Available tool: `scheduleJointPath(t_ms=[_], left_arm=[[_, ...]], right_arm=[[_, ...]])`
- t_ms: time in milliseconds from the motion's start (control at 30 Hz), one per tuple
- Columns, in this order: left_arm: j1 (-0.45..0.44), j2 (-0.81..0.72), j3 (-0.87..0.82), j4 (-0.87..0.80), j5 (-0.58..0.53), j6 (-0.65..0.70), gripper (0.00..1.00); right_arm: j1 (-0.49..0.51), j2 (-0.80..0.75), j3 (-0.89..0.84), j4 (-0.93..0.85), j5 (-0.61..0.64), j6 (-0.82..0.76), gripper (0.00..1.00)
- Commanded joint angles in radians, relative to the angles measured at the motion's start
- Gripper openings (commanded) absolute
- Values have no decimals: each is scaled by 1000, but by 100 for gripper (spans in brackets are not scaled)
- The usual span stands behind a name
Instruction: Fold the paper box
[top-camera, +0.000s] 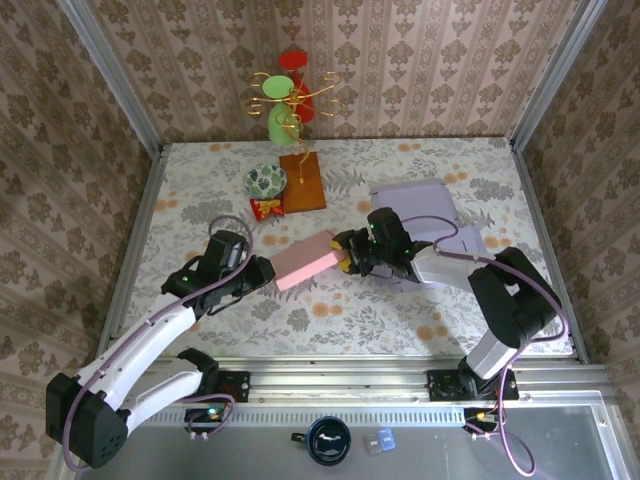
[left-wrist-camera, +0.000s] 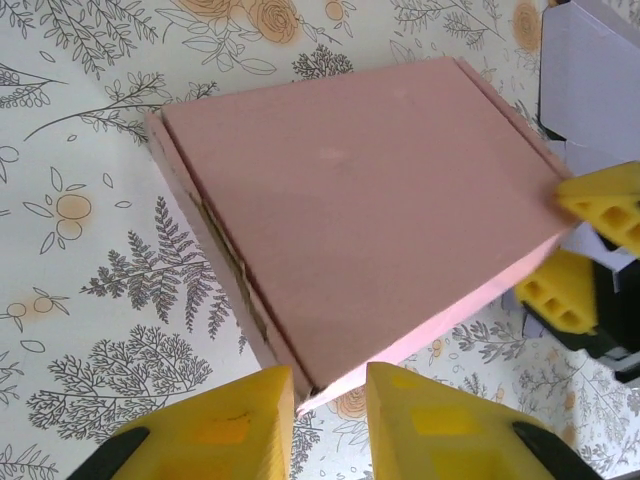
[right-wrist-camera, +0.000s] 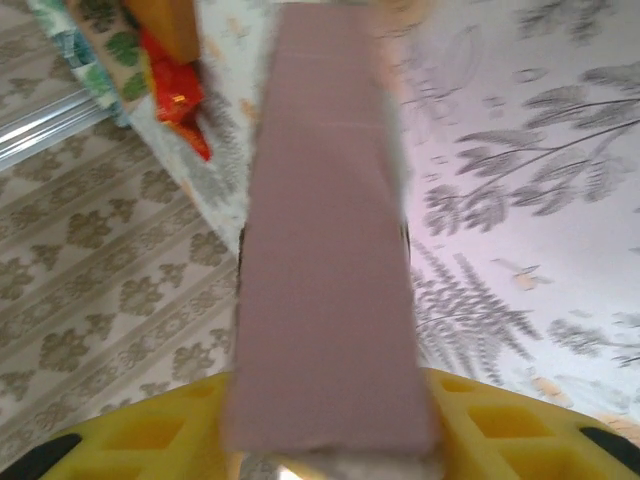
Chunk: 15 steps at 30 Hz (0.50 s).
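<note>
We count one pink paper box (top-camera: 305, 260) on the tabletop (top-camera: 330, 310), and what look to us like two flat lavender card sheets (top-camera: 410, 195). We see one wooden board (top-camera: 303, 182), one patterned bowl (top-camera: 265, 180), one red packet (top-camera: 266, 208) and one green vase (top-camera: 282, 122). We count two grippers, the left gripper (top-camera: 265, 270) and the right gripper (top-camera: 345, 252), each with two yellow fingers (left-wrist-camera: 215, 430). One dark cup (top-camera: 328, 440) sits below the tabletop's near edge.

Bright even light, soft shadows; right wrist view blurred, overhead view sharp
</note>
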Motion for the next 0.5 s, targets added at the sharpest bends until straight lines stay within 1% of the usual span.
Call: scheduleJointPath(t_ms=[0,100,200,267,367,467], left_arm=[[5,-4,-31,-8,-1,7,27],[19,-11,-61,10,17,-15,27],[37,-22,-70,11,27,-20,27],[48,-27,-62,4,31,-11,27],[54,-25,-30,8,37,37,27],[50,-24,14,52,72,156,27]], right_arm=[[6,20,-17,-46,-8,-58,54],[4,19,-12,-136,-26,-111,59],[0,-4,23,-297,-30,-214,64],[-3,-31,61,-425,-6,-308,68],[-13,-58,161,-606,46,-530,68],[-33,-35,282,-726,71,-821,67]])
